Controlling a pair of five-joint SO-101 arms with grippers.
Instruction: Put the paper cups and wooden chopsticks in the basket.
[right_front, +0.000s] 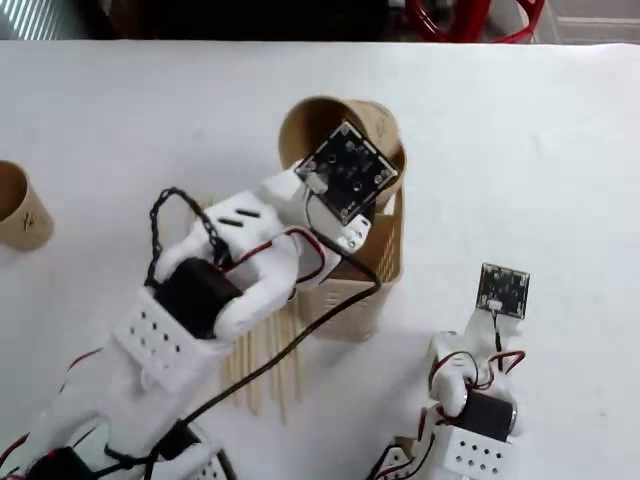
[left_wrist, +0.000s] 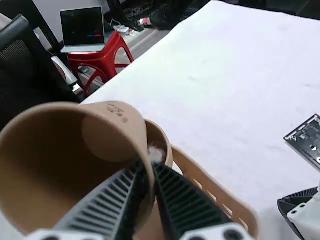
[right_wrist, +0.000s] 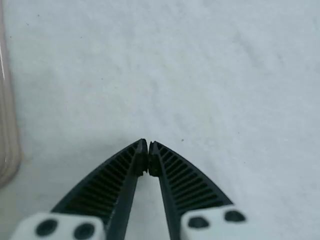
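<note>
Paper cup (left_wrist: 55, 160) is pinched by its rim in the left end effector (left_wrist: 149, 170) over the basket (left_wrist: 220, 197), looks ready to drop in, while the right end effector (right_wrist: 148, 150) sits closed, empty.

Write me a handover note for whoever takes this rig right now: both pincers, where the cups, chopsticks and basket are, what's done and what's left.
Left pincer: shut on the rim of a paper cup, held tilted over the far end of the basket, not yet released.
Right pincer: shut, empty, over bare table beside the basket.
Third cup: on the table at the left edge of the high view, away from the basket.
Chopsticks: lying on the table next to the basket.
Done: one cup is already in the basket, another is in hand over it.
Left: drop it in, then the third cup and the chopsticks.
</note>
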